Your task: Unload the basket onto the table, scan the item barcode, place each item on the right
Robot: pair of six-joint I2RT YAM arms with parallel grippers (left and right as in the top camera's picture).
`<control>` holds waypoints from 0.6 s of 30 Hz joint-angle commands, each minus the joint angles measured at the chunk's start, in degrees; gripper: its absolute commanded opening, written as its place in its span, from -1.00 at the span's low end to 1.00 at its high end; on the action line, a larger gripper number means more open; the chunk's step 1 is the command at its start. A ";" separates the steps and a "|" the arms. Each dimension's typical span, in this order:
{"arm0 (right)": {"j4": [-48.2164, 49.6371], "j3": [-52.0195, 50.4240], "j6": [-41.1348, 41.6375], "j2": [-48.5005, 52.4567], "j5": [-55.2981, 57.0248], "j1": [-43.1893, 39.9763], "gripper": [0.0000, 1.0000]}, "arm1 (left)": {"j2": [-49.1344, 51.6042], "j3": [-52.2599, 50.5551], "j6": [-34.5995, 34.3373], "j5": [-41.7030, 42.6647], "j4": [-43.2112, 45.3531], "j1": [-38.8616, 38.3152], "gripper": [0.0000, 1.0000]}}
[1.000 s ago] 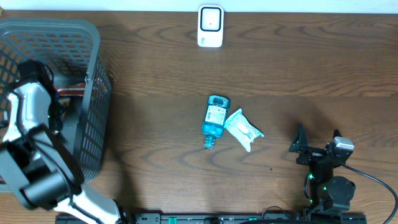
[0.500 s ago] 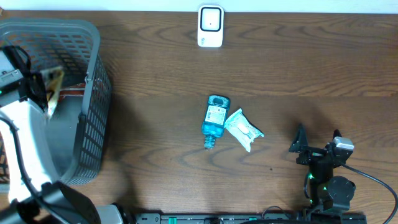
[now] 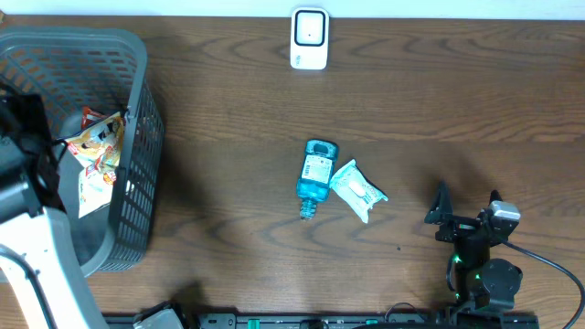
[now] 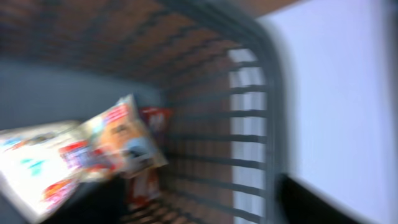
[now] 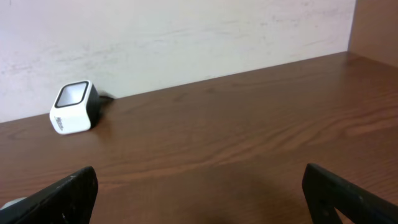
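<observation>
My right claw (image 3: 467,206) rests spread wide at the near right edge, with open brown wooden table (image 3: 457,110) ahead up to the white box scanner (image 3: 309,38) at the far edge. My left claw (image 3: 41,146), whose spread I cannot tell, hangs over the grey mesh basket (image 3: 137,137) on the left, beside the printed snack packet (image 3: 93,155). The blue plastic bottle (image 3: 317,174) lies mid-table.

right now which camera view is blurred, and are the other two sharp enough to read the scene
Left wrist view: heavily smeared, the basket bars streak and the snack packets show no readable print. Overhead view: sharp and evenly lit, blue bottle and white scanner crisp, soft shadows on the table. Right wrist view: in focus, no glare, the scanner clear.
</observation>
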 commanded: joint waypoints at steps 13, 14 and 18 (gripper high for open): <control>-0.17 -0.09 -0.63 -0.20 0.48 -0.28 0.99 | 24.22 0.07 58.77 -1.09 -1.68 -0.09 0.96; -0.17 -0.09 -0.63 -0.20 0.46 -0.28 0.98 | 26.14 0.07 61.42 -1.07 -1.95 -0.09 0.96; -0.17 -0.09 -0.63 -0.20 0.46 -0.31 0.99 | 32.44 0.07 61.77 0.90 -3.21 -0.09 0.96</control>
